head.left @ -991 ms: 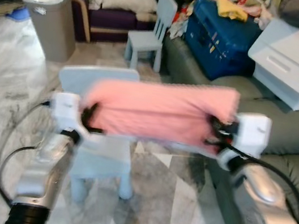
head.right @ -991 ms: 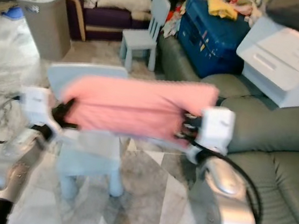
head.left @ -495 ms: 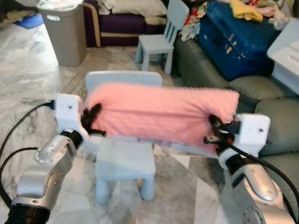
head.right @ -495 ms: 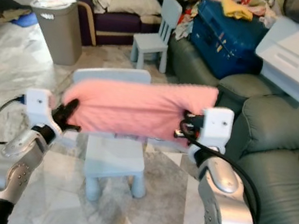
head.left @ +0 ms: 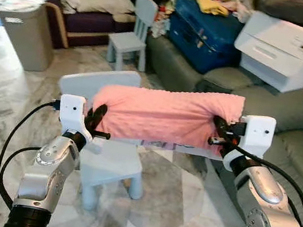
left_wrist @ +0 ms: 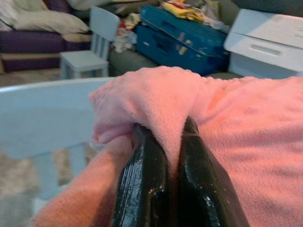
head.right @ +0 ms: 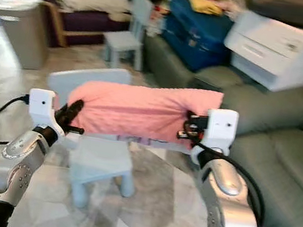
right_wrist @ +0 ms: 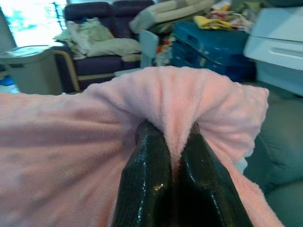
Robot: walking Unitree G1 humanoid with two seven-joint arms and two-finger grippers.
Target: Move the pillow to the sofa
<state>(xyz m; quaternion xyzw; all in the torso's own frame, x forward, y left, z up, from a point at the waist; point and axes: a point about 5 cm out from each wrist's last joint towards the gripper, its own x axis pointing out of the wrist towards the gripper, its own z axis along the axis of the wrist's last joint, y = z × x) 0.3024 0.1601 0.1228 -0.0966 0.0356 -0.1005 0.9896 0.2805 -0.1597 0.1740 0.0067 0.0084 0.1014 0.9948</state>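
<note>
carry | our left gripper and right gripper each pinch an end of the pink pillow | view has swung toward the green sofa, now nearer | pillow hangs above the small chair's seat, not yet over a cushion

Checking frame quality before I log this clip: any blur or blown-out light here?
Right eye view: background soft, motion blur, arms and pillow fairly sharp. Left eye view: sharper, window glare at top left washes out above the grey bin. Both wrist views: pink pillow sharp up close, background softer.
</note>
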